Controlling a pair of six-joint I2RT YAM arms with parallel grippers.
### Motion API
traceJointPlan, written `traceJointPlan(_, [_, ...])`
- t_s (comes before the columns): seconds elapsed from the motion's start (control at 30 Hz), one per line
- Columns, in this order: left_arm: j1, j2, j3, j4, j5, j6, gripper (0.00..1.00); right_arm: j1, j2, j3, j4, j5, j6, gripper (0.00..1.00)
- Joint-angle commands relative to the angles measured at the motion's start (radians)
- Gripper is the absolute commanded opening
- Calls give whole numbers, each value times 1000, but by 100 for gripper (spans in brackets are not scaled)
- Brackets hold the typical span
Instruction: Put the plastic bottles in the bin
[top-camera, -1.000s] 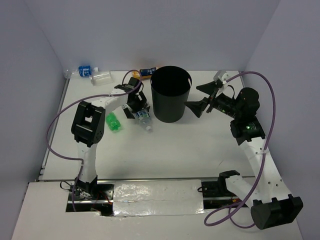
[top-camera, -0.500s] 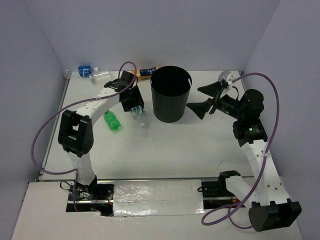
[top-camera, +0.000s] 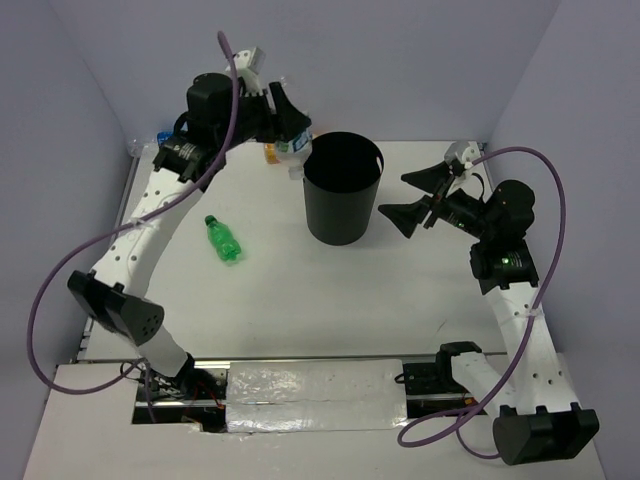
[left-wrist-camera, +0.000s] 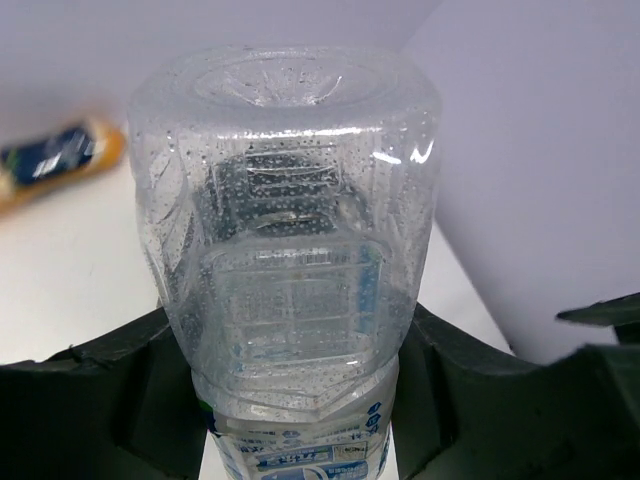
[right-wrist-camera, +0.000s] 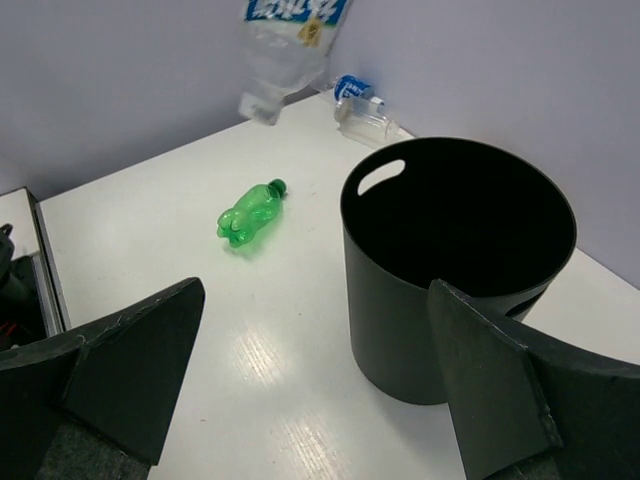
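Up near the bin's left rim, the left claw pinches a clear blue-labelled bottle, its cap end cut off in the wrist view. The right claw stands spread beside the bin. The orange bottle is largely hidden. The green bottle lies on the worktop.

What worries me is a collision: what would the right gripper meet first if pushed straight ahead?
Most likely the bin: its outer wall stands right ahead of the open right gripper. Depth is unclear, but nothing shows between them.
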Motion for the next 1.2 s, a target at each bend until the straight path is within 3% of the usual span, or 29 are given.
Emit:
traceJointPlan(0.0, [-42, 135, 109, 153, 54, 79, 0, -26, -31, -3, 46, -17, 12, 100])
traceJointPlan(0.17, [-82, 235, 157, 360, -22, 111, 5, -52, -32, -5, 49, -37, 23, 99])
traceJointPlan(0.3, [-118, 309, 177, 402, -120, 163, 26, -52, -29, -9, 54, -43, 29, 100])
traceJointPlan(0.33, [-122, 318, 176, 405, -128, 170, 35, -52, -29, -6, 54, -44, 27, 99])
traceJointPlan(0.37, [-127, 329, 173, 403, -142, 186, 55, -52, -29, -6, 51, -44, 26, 100])
traceJointPlan(0.43, [-138, 336, 162, 397, -171, 205, 74, -81, -26, -6, 55, -46, 27, 100])
traceJointPlan(0.47, [-138, 332, 156, 397, -171, 212, 97, -81, -26, -8, 58, -46, 29, 100])
traceJointPlan(0.8, [-138, 251, 131, 382, -144, 231, 99, -84, -9, -12, 71, -44, 30, 100])
traceJointPlan(0.9, [-118, 188, 84, 383, -255, 171, 99, -92, -9, -12, 68, -47, 27, 100])
traceJointPlan(0.97, [-69, 131, 30, 420, -286, 19, 99, -93, -9, -14, 66, -46, 26, 100])
traceJointPlan(1.1, [126, 111, -134, 480, -176, -315, 99, -97, 3, -14, 81, -49, 41, 100])
traceJointPlan(1.17, [166, 138, -172, 488, -167, -471, 99, -97, 4, -17, 88, -51, 44, 100])
